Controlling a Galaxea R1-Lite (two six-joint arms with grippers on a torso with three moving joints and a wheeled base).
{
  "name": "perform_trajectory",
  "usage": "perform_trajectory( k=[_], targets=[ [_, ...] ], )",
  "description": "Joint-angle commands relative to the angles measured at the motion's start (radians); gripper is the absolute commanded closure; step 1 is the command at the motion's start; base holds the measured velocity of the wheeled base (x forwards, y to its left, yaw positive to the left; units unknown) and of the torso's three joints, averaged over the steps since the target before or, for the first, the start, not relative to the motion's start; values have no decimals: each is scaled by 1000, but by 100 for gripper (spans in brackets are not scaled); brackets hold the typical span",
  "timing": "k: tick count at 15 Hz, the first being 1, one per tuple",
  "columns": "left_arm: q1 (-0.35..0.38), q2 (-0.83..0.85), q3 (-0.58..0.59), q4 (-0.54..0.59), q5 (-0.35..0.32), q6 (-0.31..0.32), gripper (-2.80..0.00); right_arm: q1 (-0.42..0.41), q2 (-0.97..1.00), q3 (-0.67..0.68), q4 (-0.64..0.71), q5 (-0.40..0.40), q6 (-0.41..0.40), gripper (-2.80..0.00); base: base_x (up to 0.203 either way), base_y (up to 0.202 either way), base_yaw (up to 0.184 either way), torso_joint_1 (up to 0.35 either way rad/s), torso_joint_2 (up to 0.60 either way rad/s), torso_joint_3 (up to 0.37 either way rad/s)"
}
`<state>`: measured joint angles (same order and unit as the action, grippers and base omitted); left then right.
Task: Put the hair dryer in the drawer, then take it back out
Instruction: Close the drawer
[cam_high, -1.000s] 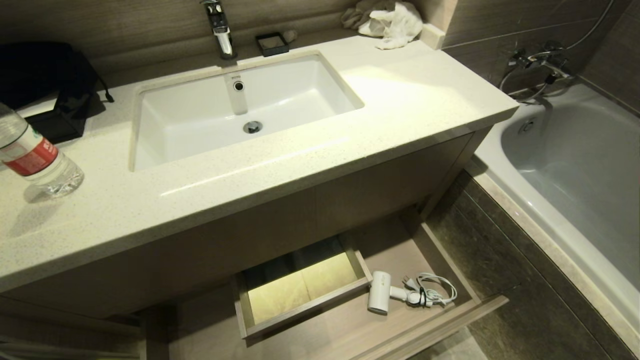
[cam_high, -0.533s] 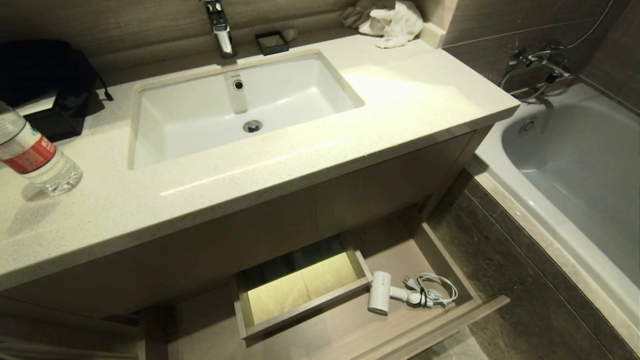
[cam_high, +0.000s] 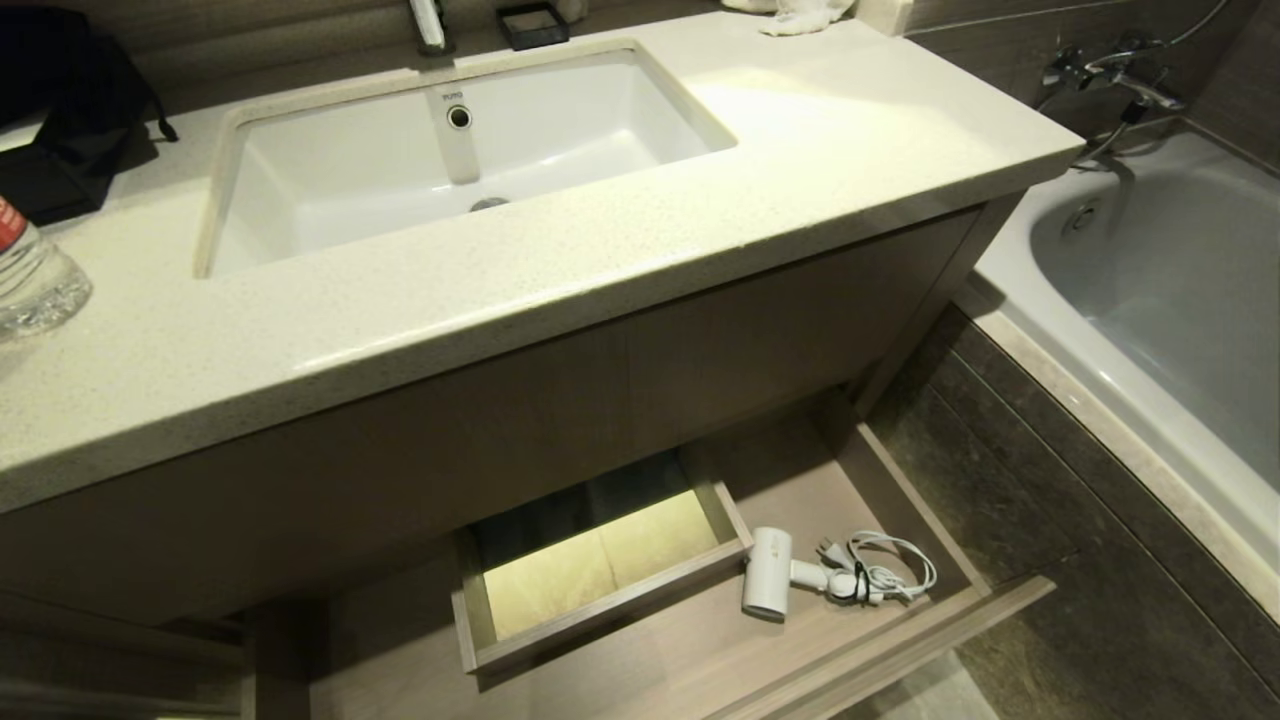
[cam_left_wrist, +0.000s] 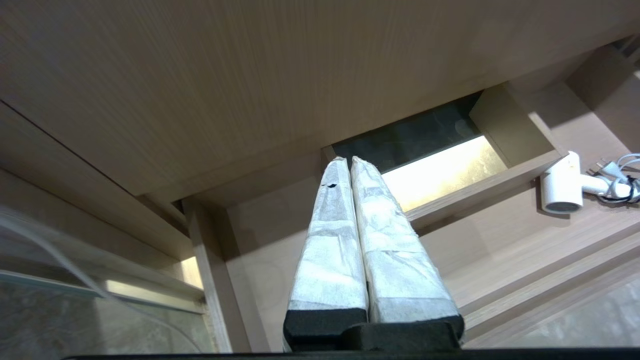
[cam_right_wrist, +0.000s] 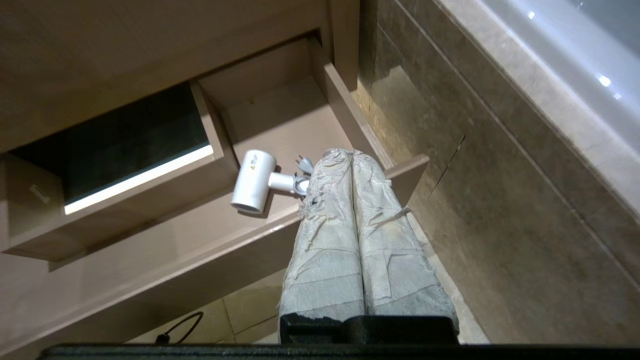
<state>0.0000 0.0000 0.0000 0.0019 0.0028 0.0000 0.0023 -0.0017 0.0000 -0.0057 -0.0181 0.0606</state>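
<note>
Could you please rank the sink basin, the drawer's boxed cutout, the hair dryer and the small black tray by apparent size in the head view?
1. Sink basin
2. Boxed cutout
3. Hair dryer
4. Small black tray, partly cropped and farther away, so unsure against the dryer.

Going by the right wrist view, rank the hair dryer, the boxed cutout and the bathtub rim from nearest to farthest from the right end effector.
1. Hair dryer, just beside the right end effector, in the open drawer.
2. Boxed cutout, beyond the dryer.
3. Bathtub rim, up on the opposite side.

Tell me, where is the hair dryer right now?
In the head view, the hair dryer lies in the open drawer, toward its right side, just right of the boxed cutout.
</note>
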Motion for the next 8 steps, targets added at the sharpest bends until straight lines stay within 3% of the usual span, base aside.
perform_trajectory(
  k=[1,5,8],
  targets=[
    [0,0,0,0,0,0,0,1,3,2,0,0,-1,0,0,0,0,-168,512,349],
    [0,0,0,0,0,0,0,1,3,2,1,0,-2,0,0,0,0,-146,471,326],
    [0,0,0,3,0,3,0,1,3,2,1,0,-1,0,0,0,0,-38,132,98]
  ],
)
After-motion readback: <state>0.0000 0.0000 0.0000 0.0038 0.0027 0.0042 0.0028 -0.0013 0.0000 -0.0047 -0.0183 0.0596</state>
